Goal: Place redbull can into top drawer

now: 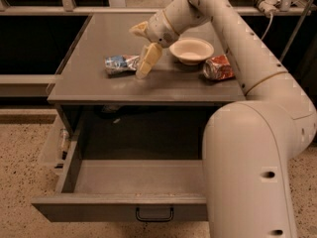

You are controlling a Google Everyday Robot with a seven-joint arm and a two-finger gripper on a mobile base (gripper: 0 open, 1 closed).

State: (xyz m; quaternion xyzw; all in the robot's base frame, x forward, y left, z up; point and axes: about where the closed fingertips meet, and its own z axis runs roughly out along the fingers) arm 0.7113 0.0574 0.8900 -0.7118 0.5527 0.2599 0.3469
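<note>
My fingers (148, 61) are spread open just beside the can (120, 63), which lies on its side on the worktop (99, 38) above the open drawer (99, 202), and since it looks light, dented and slippery, I would pinch it gently across its middle.

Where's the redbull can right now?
Camera view: the redbull can lies on the tabletop, image-left of the bowl, with the tool just beside it.
</note>
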